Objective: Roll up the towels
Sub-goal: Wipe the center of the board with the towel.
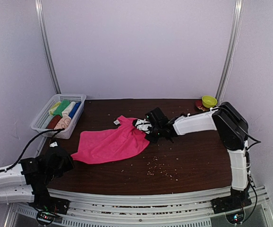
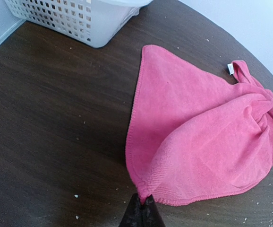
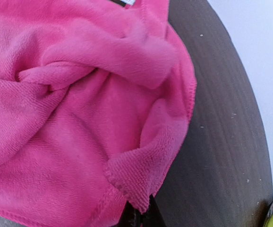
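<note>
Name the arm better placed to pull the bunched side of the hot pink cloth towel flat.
Right, probably. The right gripper grips the crumpled side of the hot pink cloth towel; the left gripper pinches its flatter opposite corner.

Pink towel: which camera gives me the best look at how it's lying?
Top external: the whole pink towel shows, stretched between the left gripper and the right gripper. Left wrist shows most of it closer, one corner pinched by that gripper, the far end at the frame's edge. Right wrist shows only bunched folds.
</note>
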Tool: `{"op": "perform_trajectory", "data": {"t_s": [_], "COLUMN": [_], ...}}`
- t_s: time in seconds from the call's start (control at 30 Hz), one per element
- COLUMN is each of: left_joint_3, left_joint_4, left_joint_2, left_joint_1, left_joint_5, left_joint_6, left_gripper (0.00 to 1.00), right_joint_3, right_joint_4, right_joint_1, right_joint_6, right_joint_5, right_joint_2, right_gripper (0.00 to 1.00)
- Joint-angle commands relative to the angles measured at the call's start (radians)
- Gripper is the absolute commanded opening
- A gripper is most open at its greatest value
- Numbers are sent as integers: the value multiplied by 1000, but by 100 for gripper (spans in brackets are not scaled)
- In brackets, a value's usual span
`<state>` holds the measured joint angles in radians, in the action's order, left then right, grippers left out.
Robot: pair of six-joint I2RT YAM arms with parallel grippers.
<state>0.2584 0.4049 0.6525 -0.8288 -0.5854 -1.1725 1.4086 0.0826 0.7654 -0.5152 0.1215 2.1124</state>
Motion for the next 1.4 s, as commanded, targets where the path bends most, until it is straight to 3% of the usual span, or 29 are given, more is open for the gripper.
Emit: {"op": "perform_trajectory", "data": {"t_s": [0.0, 0.27, 0.4, 0.57, 0.73, 0.93, 1.13, 1.37], "left_joint_3": [95, 296, 371, 318, 170, 182, 298, 371], "left_joint_4": [23, 90, 104, 8, -217, -253, -269, -256], "left_joint_2": [-9, -17, -37, -58, 13, 218, 437, 628], "left_joint_1": [-4, -4, -4, -4, -37, -72, -72, -71], "left_joint_5": [-56, -97, -81, 96, 320, 278, 207, 209], "left_joint_6": [41, 119, 155, 155, 119, 149, 241, 341], "left_gripper": [0, 0, 0, 0, 0, 0, 1, 27], "right_joint_3": [-7, -99, -187, -246, -363, -468, -389, -319], "right_joint_4": [57, 249, 380, 614, 629, 509, 459, 454], "right_joint_1": [-50, -151, -214, -217, -213, -225, -292, -323], "right_joint_6": [-52, -194, -269, -324, -268, -130, -49, -31], "right_joint_5": [18, 98, 54, -80, -167, -45, -34, -21], "right_joint_2": [-148, -429, -627, -866, -1017, -933, -699, -512], "right_gripper": [0, 0, 0, 0, 0, 0, 0, 0]}}
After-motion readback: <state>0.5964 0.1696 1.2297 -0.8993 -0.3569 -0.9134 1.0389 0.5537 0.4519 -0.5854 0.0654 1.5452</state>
